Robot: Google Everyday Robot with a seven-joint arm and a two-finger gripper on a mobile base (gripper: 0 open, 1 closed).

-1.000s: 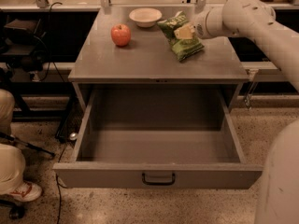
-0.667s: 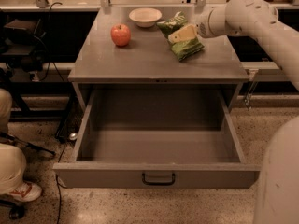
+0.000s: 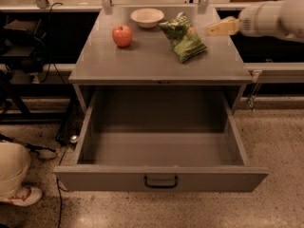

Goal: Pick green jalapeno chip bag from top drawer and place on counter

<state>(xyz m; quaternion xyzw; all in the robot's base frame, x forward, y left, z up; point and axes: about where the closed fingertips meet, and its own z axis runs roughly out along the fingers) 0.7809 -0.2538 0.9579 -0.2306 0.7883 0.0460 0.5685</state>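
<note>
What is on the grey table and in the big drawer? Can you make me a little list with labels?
top: flat grey metal counter
bag: crinkly green foil chip bag, lying on the counter, right of middle
fruit: round red apple, on the counter, left of the bag
dish: small white bowl, at the counter's back
drawer: wide grey metal drawer, pulled open, no bag inside
tool: pale robot tool, above the counter's right side, apart from the bag
</note>
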